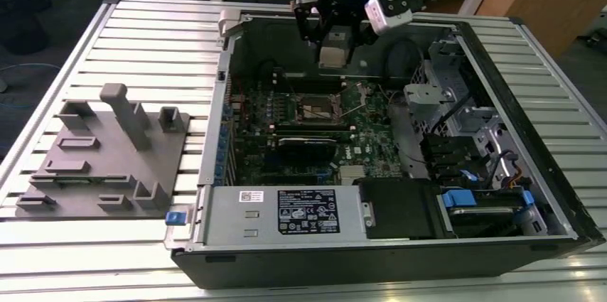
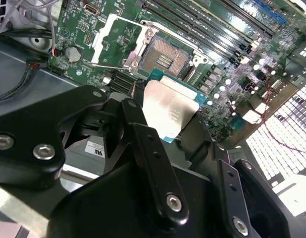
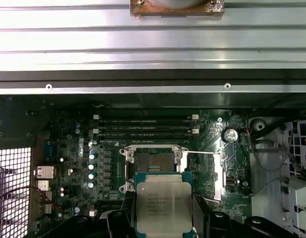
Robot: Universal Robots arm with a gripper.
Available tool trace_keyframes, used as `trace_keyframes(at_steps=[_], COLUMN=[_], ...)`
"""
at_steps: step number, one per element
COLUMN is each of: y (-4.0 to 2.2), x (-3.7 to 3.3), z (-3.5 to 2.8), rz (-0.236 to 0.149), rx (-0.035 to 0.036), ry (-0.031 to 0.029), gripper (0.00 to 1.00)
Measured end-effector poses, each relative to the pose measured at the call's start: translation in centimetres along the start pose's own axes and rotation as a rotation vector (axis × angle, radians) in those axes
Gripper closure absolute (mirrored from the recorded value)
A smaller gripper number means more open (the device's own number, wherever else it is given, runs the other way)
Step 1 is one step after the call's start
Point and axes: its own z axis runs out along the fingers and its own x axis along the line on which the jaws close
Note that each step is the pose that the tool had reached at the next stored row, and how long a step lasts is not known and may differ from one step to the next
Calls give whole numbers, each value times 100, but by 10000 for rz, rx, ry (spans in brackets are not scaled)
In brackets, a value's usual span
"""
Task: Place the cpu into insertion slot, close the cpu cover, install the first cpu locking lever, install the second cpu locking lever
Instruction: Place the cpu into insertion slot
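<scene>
My gripper (image 1: 333, 40) hangs over the far part of the open computer case, shut on the cpu (image 1: 334, 57). In both wrist views the cpu (image 2: 170, 111) (image 3: 160, 206) is a flat silvery square, clamped by its edges between the black fingers (image 2: 135, 124) (image 3: 198, 210). It is held in the air, short of the insertion slot (image 1: 318, 109) (image 2: 163, 57) (image 3: 154, 163) and apart from it. The slot's dark centre is bare. The cpu cover (image 2: 118, 39) (image 3: 206, 173) is swung open beside the slot. A thin locking lever (image 2: 106, 66) stands loose beside the cover.
The case wall (image 1: 216, 124) and its far metal rim (image 3: 153, 74) border the motherboard. Long memory slots (image 3: 145, 126) lie beside the socket. A black card (image 1: 308, 144), a labelled power supply (image 1: 303, 209) and drive bays (image 1: 474, 138) crowd the case. A grey fixture block (image 1: 104, 153) stands on the table.
</scene>
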Motion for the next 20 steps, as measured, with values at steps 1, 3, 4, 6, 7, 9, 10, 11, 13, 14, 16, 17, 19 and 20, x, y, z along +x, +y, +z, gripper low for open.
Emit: trace_keyframes(at_steps=[1, 3, 4, 6, 7, 9, 10, 11, 13, 14, 16, 17, 19, 20], y=[-1, -4, -4, -4, -4, -5, -6, -7, -9, -10, -10, -10, -11, -12], x=[0, -1, -1, -1, -1, -1, -1, -2, -2, -2, -2, -2, -3, -3], z=[17, 47, 51, 51, 51, 60, 68, 79, 109, 117, 117, 117, 125, 136], rz=[0, 0, 0, 0, 0, 0, 0, 0, 0, 0, 0, 0, 0, 0], rx=[0, 0, 1, 2, 2, -4, -2, 0, -1, -1, 3, 2, -4, -4], ry=[0, 0, 0, 1, 1, -2, -1, 0, -1, -1, 1, 0, -2, -1], gripper=[46, 46, 46, 46, 46, 46, 46, 46, 46, 46, 46, 46, 46, 46])
